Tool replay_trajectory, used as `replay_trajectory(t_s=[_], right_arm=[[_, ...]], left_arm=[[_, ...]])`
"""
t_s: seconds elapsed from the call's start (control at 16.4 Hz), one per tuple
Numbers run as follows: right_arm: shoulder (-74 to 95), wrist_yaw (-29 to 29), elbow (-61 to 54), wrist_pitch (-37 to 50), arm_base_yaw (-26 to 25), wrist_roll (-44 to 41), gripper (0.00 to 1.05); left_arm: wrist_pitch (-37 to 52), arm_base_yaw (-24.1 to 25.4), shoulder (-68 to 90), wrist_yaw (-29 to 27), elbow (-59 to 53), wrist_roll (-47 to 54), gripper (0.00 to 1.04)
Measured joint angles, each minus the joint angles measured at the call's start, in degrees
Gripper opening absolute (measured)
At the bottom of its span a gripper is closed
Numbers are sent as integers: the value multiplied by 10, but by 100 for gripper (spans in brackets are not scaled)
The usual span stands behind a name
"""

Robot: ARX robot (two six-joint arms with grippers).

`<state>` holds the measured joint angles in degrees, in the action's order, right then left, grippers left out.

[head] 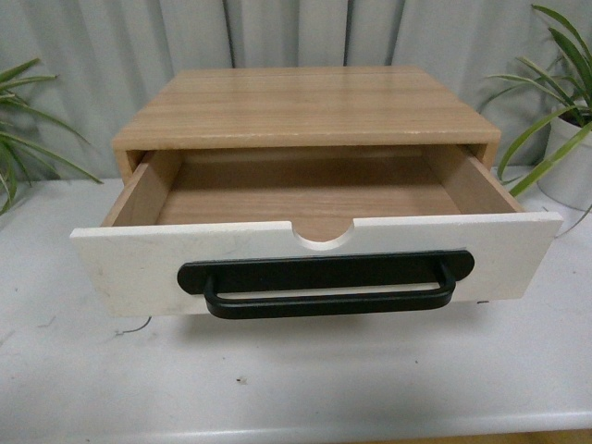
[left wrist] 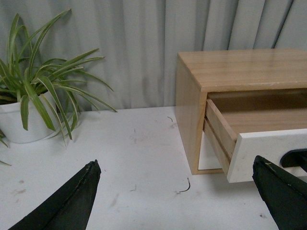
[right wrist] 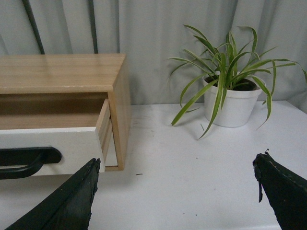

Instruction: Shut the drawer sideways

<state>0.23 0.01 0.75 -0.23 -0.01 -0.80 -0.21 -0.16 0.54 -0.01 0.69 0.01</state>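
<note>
The drawer (head: 120, 264), white-fronted with a long black bar handle (head: 324, 282) and a semicircular notch (head: 324, 233) in its top edge, stands pulled out of a wooden cabinet (head: 305, 106) on the white table. It is empty inside. Neither arm shows in the front view. My left gripper (left wrist: 177, 191) is open and empty, low over the table left of the cabinet, with the drawer's left end (left wrist: 264, 148) by one finger. My right gripper (right wrist: 175, 191) is open and empty, right of the cabinet, near the drawer's right end (right wrist: 53, 148).
A potted plant in a white pot (left wrist: 19, 120) stands left of the cabinet and another (right wrist: 232, 108) stands to its right. A grey curtain (head: 92, 46) hangs behind. The table's front edge (head: 370, 430) runs close below the drawer front.
</note>
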Motion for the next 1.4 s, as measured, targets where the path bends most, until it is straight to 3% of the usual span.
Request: replay_trajectory(t_s=[1.4], right_arm=[[0,0,0,0,0,0,98]], left_arm=[[0,0,0,0,0,0,98]])
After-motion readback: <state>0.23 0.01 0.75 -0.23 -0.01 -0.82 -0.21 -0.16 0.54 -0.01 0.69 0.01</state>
